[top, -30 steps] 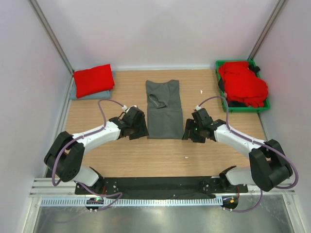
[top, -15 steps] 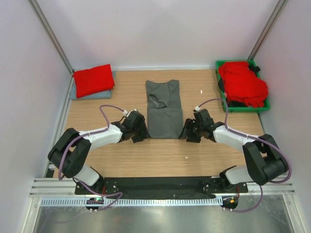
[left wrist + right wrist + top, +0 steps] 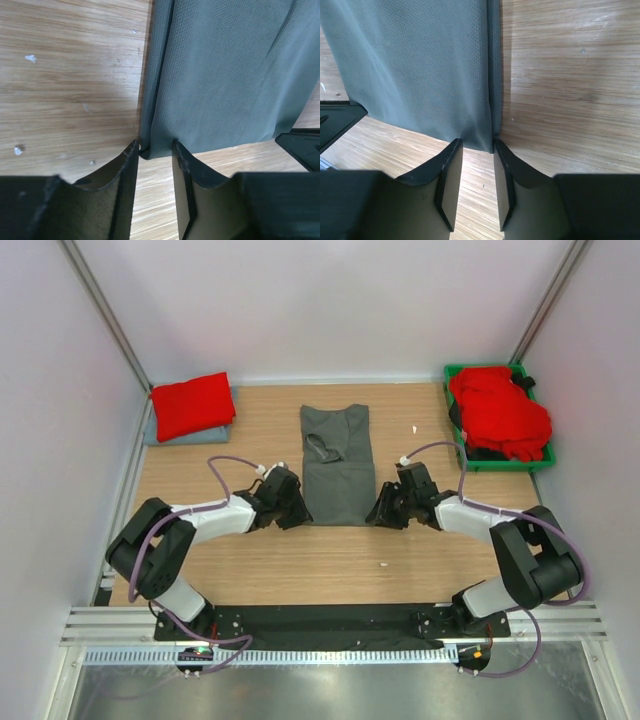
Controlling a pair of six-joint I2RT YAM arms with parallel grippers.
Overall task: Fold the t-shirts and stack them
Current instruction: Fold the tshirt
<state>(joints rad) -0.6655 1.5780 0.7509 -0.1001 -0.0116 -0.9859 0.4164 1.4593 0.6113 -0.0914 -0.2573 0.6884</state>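
A dark charcoal grey t-shirt (image 3: 337, 465) lies folded into a long strip in the middle of the table. My left gripper (image 3: 298, 517) sits low at its near left corner, my right gripper (image 3: 373, 517) at its near right corner. In the left wrist view the corner of the grey t-shirt (image 3: 220, 75) lies between the tips of the left gripper (image 3: 155, 146), whose jaws stand a little apart. In the right wrist view the grey t-shirt (image 3: 420, 65) reaches in between the tips of the right gripper (image 3: 477, 144), also narrowly open.
A folded red t-shirt (image 3: 192, 405) rests on a pale blue-grey one (image 3: 160, 432) at the back left. A green bin (image 3: 500, 464) at the back right holds a heap of red t-shirts (image 3: 500, 410). White walls enclose the table.
Both grippers have slid inward along the table to the grey t-shirt's near corners, and their jaws have narrowed. The shirt has not moved.
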